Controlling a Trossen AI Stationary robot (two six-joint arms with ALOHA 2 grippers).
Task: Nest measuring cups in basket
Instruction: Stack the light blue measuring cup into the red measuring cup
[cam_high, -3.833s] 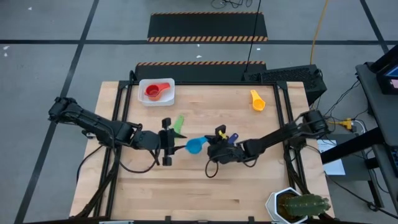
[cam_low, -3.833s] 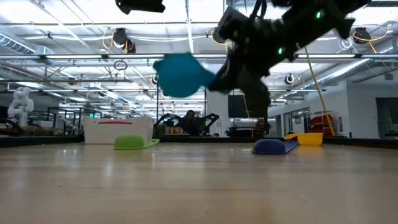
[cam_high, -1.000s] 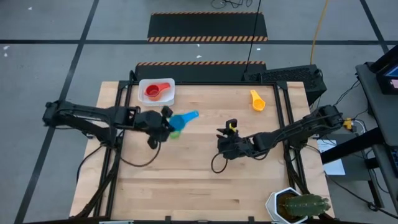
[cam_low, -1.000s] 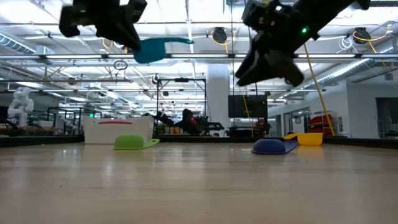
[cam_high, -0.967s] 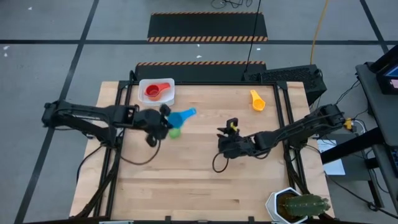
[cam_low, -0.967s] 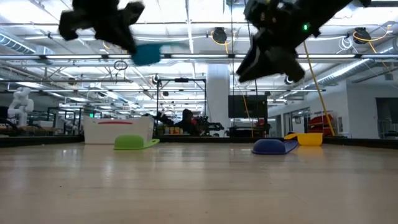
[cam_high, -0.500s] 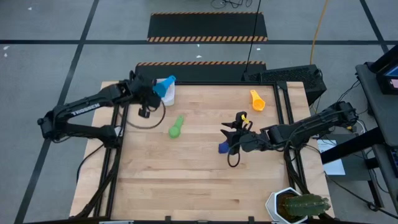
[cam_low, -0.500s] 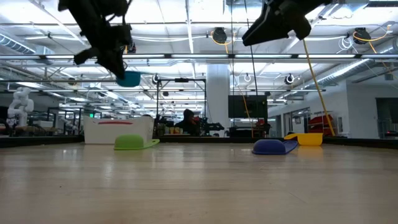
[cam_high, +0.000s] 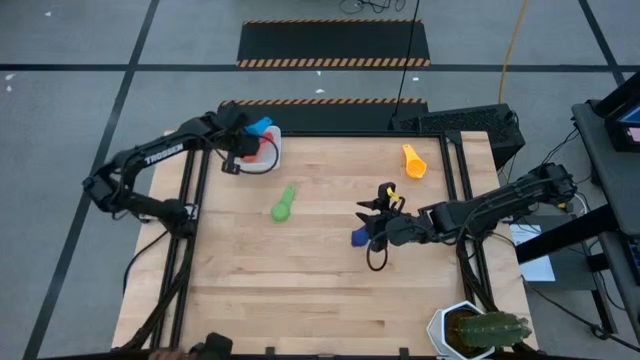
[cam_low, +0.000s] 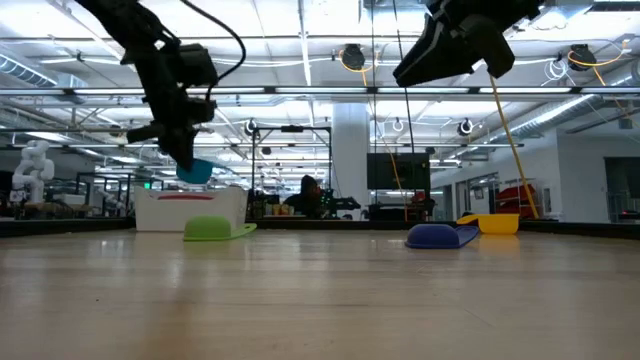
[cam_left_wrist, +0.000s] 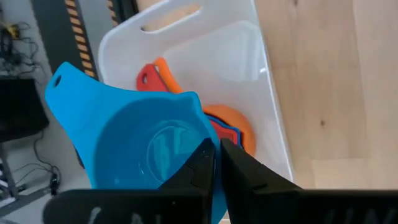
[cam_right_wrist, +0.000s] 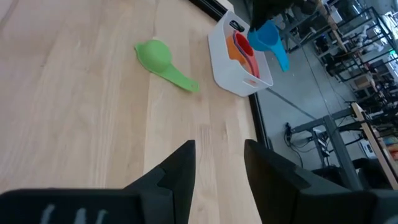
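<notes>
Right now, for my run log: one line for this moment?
left gripper: shut on light blue plastic scoop | above white plastic basket | right gripper: open

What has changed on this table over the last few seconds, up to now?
The light blue cup went from the right pincer to the left pincer, which carried it from mid-table to above the basket and holds it over the red and orange cups. The right arm backed off, its pincer now open above the navy cup. The green cup and the yellow cup stayed.

text: "TROSSEN" | on: left arm (cam_high: 165, 153) | else: none legible
</notes>
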